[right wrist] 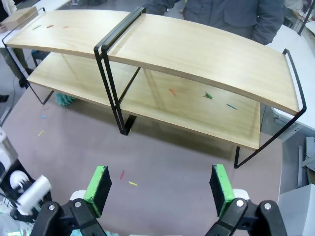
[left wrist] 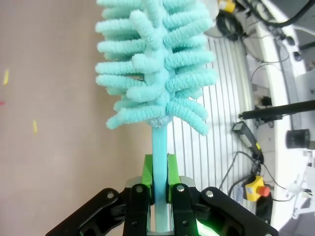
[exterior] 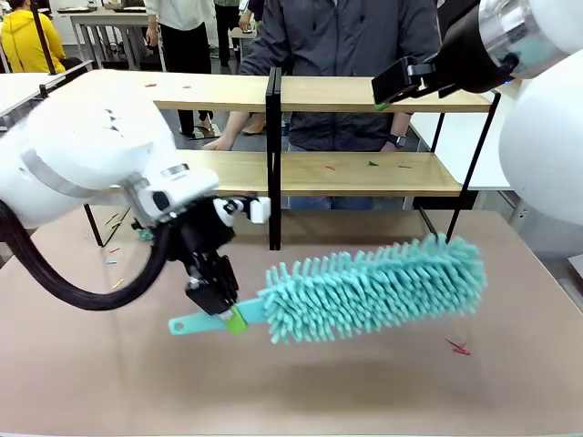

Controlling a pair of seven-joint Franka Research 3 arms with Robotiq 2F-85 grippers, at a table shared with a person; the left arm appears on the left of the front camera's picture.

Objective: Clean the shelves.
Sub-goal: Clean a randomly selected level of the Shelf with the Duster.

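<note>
Person [exterior: 342, 64] behind shelves [right wrist: 197, 54] is cut off at pic top, lower body partly hidden by boards. R arm mostly out of frame. The right gripper [right wrist: 160, 184] has pads wide apart, nothing btwn. The left gripper [left wrist: 160, 179] is clamped on the teal duster [exterior: 373, 287] handle, above the table [exterior: 91, 382]. Shelves stand at table's far side: two light wood tiers, thin black frame, central upright. Small coloured scraps [right wrist: 206, 96] on lower board.

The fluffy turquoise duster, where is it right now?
In the front view the duster hangs over the table, in front of the shelves, its handle clamped in the left gripper.
</note>
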